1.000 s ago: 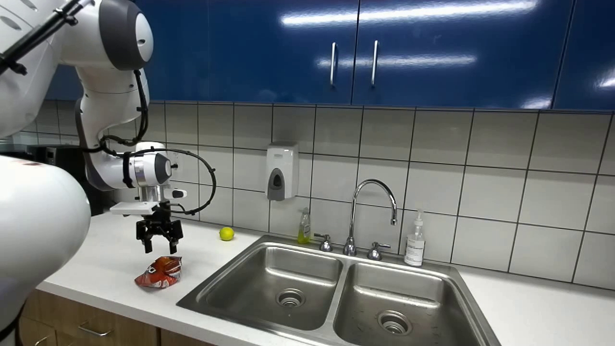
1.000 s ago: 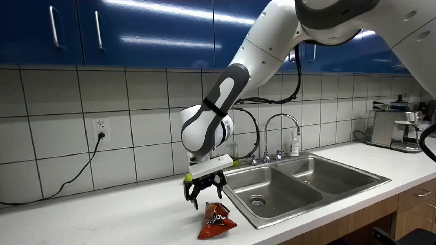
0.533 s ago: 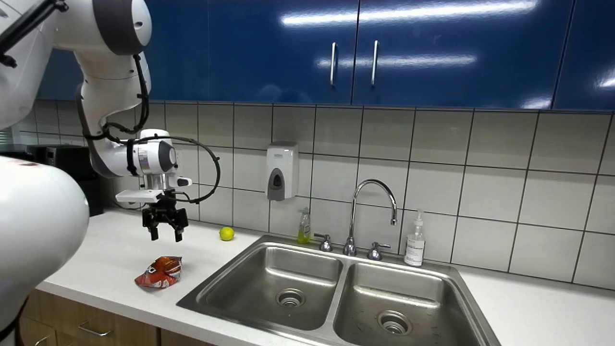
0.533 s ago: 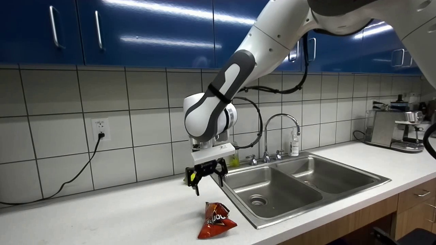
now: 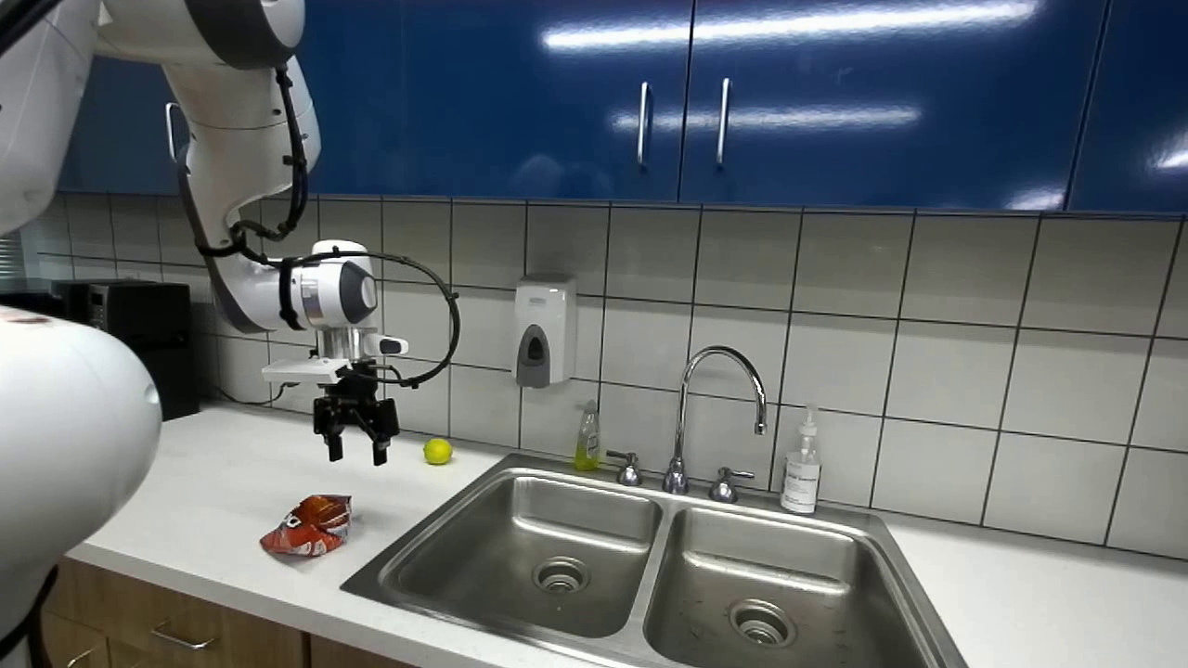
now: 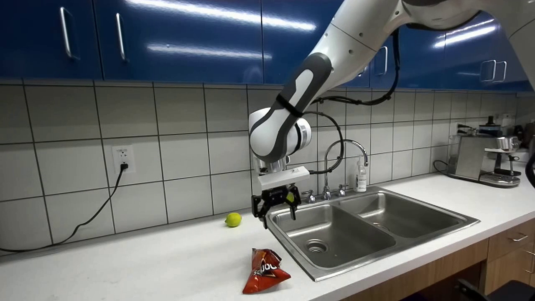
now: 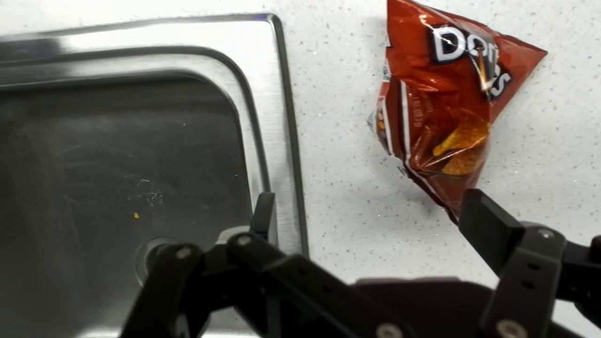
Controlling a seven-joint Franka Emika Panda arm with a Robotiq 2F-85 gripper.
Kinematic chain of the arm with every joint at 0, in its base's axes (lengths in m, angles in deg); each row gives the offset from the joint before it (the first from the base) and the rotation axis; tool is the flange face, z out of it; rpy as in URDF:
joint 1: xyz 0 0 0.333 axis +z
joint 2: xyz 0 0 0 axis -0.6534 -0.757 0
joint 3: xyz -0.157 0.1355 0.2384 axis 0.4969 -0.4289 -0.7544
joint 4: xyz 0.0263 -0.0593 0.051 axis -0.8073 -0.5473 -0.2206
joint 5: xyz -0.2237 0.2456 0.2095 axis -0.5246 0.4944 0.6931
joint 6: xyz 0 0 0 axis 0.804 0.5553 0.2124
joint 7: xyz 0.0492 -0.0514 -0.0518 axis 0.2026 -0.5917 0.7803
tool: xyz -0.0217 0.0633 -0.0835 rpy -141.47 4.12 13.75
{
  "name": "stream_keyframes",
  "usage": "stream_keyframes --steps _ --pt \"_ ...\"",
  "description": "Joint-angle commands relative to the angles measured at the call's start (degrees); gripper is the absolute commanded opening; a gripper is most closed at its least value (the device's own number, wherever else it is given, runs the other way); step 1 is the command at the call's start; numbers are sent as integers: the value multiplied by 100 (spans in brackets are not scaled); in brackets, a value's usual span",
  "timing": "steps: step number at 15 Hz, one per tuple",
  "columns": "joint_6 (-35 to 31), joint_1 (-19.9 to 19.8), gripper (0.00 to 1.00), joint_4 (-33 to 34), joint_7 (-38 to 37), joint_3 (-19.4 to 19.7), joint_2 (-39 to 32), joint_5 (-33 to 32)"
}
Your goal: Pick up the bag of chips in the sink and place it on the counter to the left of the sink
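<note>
The red chip bag lies on the white counter beside the sink, in both exterior views (image 5: 311, 527) (image 6: 265, 274) and at the upper right of the wrist view (image 7: 441, 94). Nothing holds it. The double steel sink (image 5: 650, 566) has two basins; its rim and one basin also show in the wrist view (image 7: 267, 70). My black gripper is open and empty, well above the counter, in both exterior views (image 5: 357, 453) (image 6: 279, 220). In the wrist view its fingers (image 7: 370, 206) are wide apart; one fingertip overlaps the bag's lower tip in the picture.
A yellow-green lemon or lime (image 5: 437, 452) sits on the counter near the tiled wall. A green soap bottle (image 5: 587, 441), the tall faucet (image 5: 682, 408) and a white pump bottle (image 5: 801, 473) stand behind the sink. A dispenser (image 5: 545, 329) hangs on the wall.
My open gripper has risen from just above the bag and moved sideways toward the sink and back toward the wall. The bag has not moved.
</note>
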Motion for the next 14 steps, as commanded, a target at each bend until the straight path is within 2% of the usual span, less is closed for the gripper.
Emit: stream_keyframes --steps 1,9,14 --pt "70 -378 100 -454 396 -57 480 203" --pt "19 -937 100 -1034 1115 -40 1015 372" --pt "-19 -1110 100 -1628 1165 0 1604 311"
